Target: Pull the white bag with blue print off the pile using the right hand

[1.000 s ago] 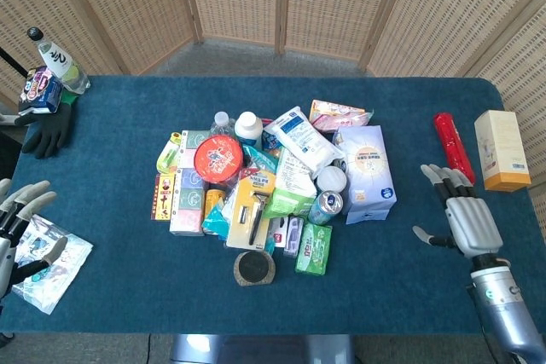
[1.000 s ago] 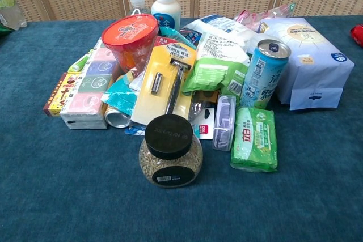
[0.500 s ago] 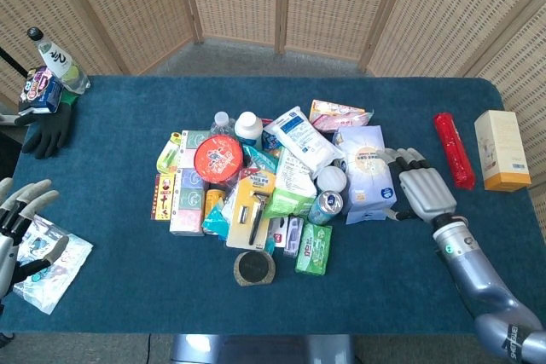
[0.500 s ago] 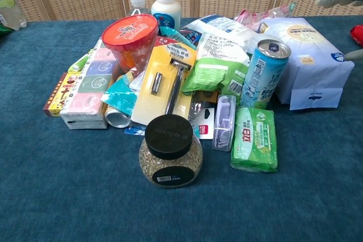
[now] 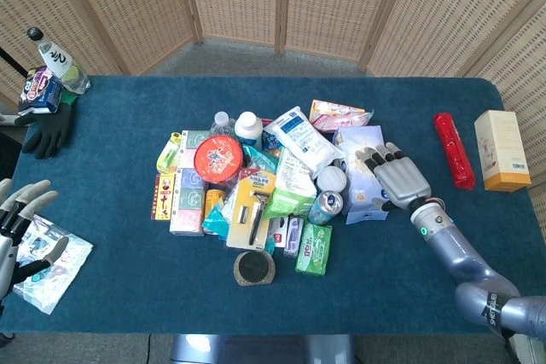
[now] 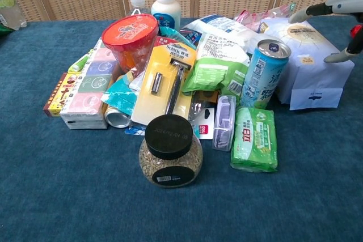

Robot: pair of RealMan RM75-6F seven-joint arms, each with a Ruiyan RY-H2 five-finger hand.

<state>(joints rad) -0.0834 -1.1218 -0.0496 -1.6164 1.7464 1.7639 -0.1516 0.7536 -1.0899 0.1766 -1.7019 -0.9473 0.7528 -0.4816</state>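
The white bag with blue print lies tilted on top of the pile, at its back right; in the chest view the bag shows behind a green pouch. My right hand hovers with fingers spread over the right part of a pale blue-white pack, to the right of the bag and apart from it. Only the right hand's fingertips enter the chest view, above that pack. My left hand is open at the table's left edge, holding nothing.
A red tube and a yellow-white box lie to the right. The pile includes a blue can, a red-lidded tub and a black-lidded jar. A black glove, a bottle and a clear bag sit far left.
My right hand has swept left from the table's right side to above the pale pack at the pile's right edge. The left hand has barely moved.
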